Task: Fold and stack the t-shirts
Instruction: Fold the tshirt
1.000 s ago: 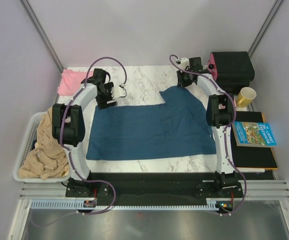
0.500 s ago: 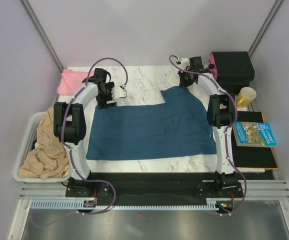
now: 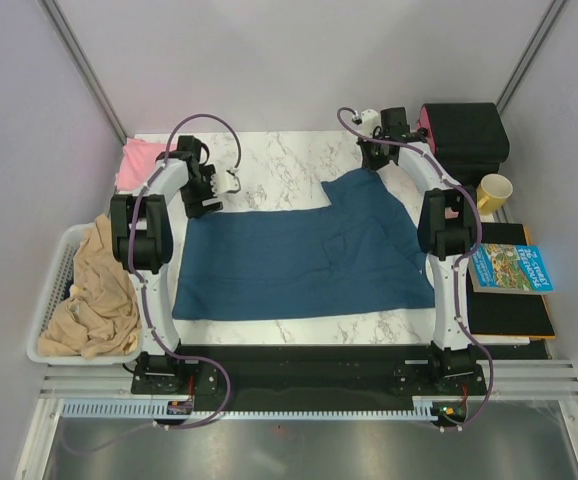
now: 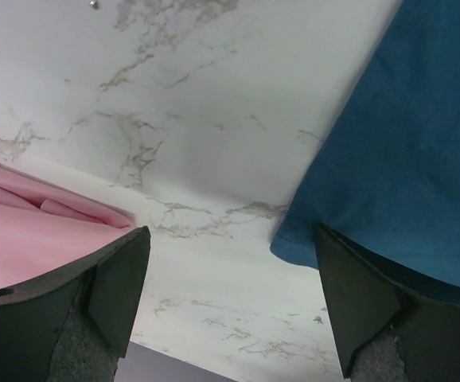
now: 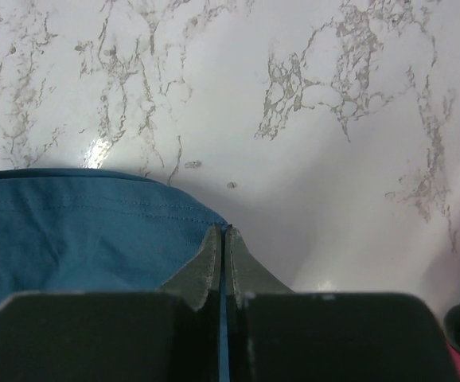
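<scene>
The dark teal t-shirt (image 3: 299, 265) lies spread flat over the middle of the desk (image 3: 289, 150), with one flap reaching up towards the far right corner. The pink t-shirt (image 3: 137, 160) sits bunched in the far left corner. Both are soft, light cotton that I judge will sag and crease rather than hold a shape, so I'd take them by hems and corners, pinching cleanly and dragging low. My right gripper (image 5: 224, 231) is clenched on the teal hem at that far flap, with a sliver of blue cloth between its fingers. My left gripper (image 4: 230, 247) is spread wide and holds nothing. It is over bare marble between the pink cloth and the teal shirt's far left corner, which looks like the natural next grip. Off the left edge, a white basket (image 3: 54, 270) holds tan cloth (image 3: 94, 300).
</scene>
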`<state>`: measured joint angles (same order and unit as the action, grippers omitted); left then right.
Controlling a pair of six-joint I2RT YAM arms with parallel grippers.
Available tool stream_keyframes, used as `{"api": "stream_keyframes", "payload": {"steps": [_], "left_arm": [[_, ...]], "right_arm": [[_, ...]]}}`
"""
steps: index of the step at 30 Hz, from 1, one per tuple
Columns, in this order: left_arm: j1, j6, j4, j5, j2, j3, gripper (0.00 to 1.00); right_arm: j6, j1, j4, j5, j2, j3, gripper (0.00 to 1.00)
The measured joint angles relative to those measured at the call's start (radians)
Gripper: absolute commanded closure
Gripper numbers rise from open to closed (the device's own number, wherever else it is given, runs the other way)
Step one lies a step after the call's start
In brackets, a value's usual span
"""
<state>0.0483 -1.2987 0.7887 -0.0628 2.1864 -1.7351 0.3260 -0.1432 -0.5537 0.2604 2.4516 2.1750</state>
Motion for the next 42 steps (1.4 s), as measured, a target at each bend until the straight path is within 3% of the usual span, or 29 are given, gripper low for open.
{"api": "stream_keyframes", "payload": {"steps": [15, 21, 22, 24, 26, 27, 42], "left_arm": [[-0.017, -0.019, 0.124, -0.053, 0.03, -0.067, 0.08], [-0.017, -0.028, 0.155, -0.051, 0.049, -0.073, 0.13], [-0.017, -0.029, 0.161, -0.051, 0.053, -0.079, 0.26], [-0.017, -0.029, 0.175, -0.051, 0.064, -0.097, 0.4], [-0.017, -0.031, 0.188, -0.05, 0.074, -0.109, 0.63], [-0.017, -0.029, 0.192, -0.05, 0.079, -0.115, 0.96], [-0.017, -0.02, 0.192, -0.046, 0.087, -0.123, 0.98]], "right_arm": [[0.057, -0.052, -0.001, -0.061, -0.044, -0.03, 1.0], [0.072, -0.064, -0.002, -0.079, -0.069, -0.039, 1.0], [0.072, -0.064, -0.002, -0.079, -0.072, -0.039, 1.0], [0.074, -0.064, -0.002, -0.08, -0.078, -0.039, 1.0], [0.076, -0.064, -0.002, -0.083, -0.082, -0.039, 1.0], [0.079, -0.064, -0.002, -0.084, -0.084, -0.04, 1.0], [0.1, -0.064, -0.008, -0.086, -0.173, -0.114, 1.0]]}}
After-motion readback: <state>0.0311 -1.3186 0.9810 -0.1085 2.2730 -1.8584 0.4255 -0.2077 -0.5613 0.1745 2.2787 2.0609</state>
